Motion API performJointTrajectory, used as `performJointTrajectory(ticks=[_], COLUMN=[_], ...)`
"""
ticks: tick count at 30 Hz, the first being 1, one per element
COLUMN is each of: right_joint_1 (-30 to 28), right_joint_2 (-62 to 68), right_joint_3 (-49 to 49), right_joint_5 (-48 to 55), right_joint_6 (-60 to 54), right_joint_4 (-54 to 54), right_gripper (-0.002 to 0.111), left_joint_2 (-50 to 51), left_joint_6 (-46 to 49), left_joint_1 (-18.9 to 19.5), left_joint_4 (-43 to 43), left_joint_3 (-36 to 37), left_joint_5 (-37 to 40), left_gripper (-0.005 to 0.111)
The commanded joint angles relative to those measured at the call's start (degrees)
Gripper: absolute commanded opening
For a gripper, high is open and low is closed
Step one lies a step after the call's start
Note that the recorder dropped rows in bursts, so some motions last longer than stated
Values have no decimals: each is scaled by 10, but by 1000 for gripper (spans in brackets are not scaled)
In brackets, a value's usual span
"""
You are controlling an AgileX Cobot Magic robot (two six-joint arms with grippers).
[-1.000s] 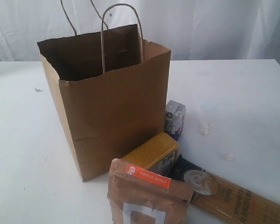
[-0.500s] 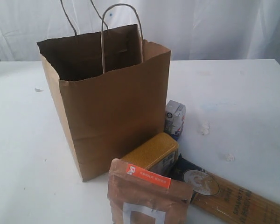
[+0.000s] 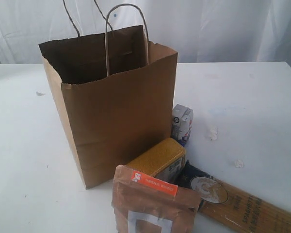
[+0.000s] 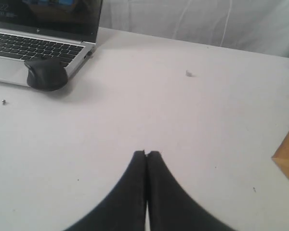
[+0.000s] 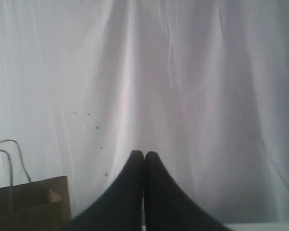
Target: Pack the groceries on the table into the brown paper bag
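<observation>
1. Exterior view: the brown paper bag (image 3: 116, 116) stands upright and open-mouthed on the white counter (image 3: 242, 97). The groceries crowd its near right corner: a small white-blue carton (image 3: 182, 124) upright beside the bag wall, a yellow-grain pack (image 3: 157, 159) on its side, and a brown pouch with orange label (image 3: 153, 204) nearest the camera.
2. A long spaghetti pack (image 3: 252, 209) lies flat. Its long axis runs from its dark end toward the view's lower right corner.
3. The cluster sits on the right arm's side, so that arm looks the nearer; neither arm shows here.
4. Right wrist view: the right hand (image 5: 144, 153), pressed together and empty, faces the white curtain (image 5: 183, 72), with only the bag's rim and handles in frame.
5. Left wrist view: the left hand (image 4: 147, 154), likewise pressed together and empty, hovers over bare counter. It faces a laptop (image 4: 38, 38) and mouse (image 4: 46, 74), and only one corner of the bag is in frame.
</observation>
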Motion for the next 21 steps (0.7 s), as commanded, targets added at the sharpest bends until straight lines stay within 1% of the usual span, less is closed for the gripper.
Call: performJointTrajectory(ticks=[1, 5, 7, 10, 13, 15, 17, 19, 21], right_joint_1=[-2, -2, -2, 22, 51, 69, 87, 104, 120], right_joint_2=[57, 166, 221, 284, 332, 357, 379, 391, 393], right_joint_3=[-91, -154, -177, -198, -211, -211, -211, -211, -211], right_joint_5=[222, 421, 497, 510, 519, 546, 568, 575, 568], right_joint_6=[-77, -222, -266, -298, -420, -522, -600, -658, -690], right_joint_4=[-3, -2, 2, 51, 158, 243, 315, 369, 416], right_gripper=[0, 0, 0, 0, 0, 0, 0, 0, 0], left_joint_2=[-4, -4, -4, -4, -4, -4, -4, -4, -4], left_joint_6=[0, 0, 0, 0, 0, 0, 0, 0, 0], left_joint_1=[1, 1, 1, 1, 1, 1, 1, 1, 1], left_joint_4=[12, 11, 9, 9, 9, 9, 9, 9, 9], left_joint_3=[1, 1, 1, 1, 1, 1, 1, 1, 1], left_joint_5=[-12, -12, -12, -13, -15, -15, -15, -15, -15], left_gripper=[0, 0, 0, 0, 0, 0, 0, 0, 0])
